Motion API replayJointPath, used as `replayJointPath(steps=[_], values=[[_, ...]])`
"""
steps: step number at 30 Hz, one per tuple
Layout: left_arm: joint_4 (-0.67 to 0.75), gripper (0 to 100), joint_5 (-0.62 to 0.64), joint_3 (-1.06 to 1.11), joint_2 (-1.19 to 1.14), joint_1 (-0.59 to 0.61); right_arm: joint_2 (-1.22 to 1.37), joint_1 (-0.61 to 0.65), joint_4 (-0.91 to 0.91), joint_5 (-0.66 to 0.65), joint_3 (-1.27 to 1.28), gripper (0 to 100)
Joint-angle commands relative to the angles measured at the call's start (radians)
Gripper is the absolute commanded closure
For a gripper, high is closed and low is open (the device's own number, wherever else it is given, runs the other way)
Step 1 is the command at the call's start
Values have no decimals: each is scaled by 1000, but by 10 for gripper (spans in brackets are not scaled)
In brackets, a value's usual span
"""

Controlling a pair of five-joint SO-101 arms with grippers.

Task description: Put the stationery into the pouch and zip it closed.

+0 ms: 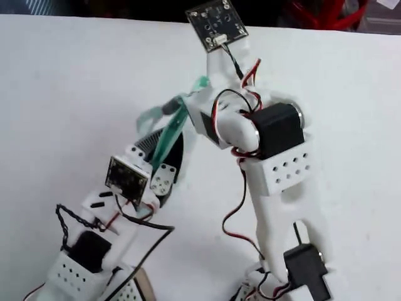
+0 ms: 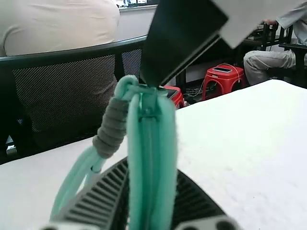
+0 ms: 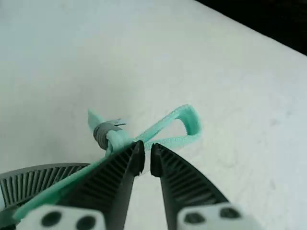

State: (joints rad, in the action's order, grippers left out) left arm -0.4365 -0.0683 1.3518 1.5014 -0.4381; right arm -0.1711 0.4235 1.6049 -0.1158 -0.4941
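Where the two arms meet over the white surface [image 1: 75,81], the left claw [image 2: 148,196] is clamped on the pouch [image 2: 151,158]. One ribbed grey jaw lies against each flat side. The teal pouch stands on edge between them, zipper seam toward the wrist camera.

High view: the same claw [image 1: 160,157], on the lower-left arm, grips the pouch [image 1: 170,135] from below.

Right claw [image 3: 144,155]: jaws pressed almost together, a narrow slit between the tips, nipping the pouch at its zipper end. Cannot tell whether pull tab or fabric sits in the tips. In the left wrist view this claw [image 2: 153,81] sits as a dark wedge on the top of the zipper seam. In the right wrist view, the teal pouch edge [image 3: 53,194] runs along one jaw.

Beyond the tips: a teal wrist strap [image 3: 184,127] in a loop, joined at the pouch end by a grey wrapped collar [image 3: 101,133]. The left wrist view shows the collar [image 2: 111,132] just beside the zipper and the strap [image 2: 72,187] hanging down one side of the pouch.

Past the far edge of the surface: a black mesh chair [image 2: 62,86] and a red stool [image 2: 223,79].
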Motion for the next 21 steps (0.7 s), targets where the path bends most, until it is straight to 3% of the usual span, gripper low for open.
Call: replayJointPath(steps=[1,12,17,21], values=[[0,978,-5,-3,4,-1,-8,-90,-94,-25,28,981],[-2,978,-5,-3,4,-1,-7,-180,-288,-26,141,981],[-3,978,-5,-3,4,-1,-10,-157,-285,-26,141,981],[0,978,-9,12,4,-1,-62,-85,-157,-26,49,949]])
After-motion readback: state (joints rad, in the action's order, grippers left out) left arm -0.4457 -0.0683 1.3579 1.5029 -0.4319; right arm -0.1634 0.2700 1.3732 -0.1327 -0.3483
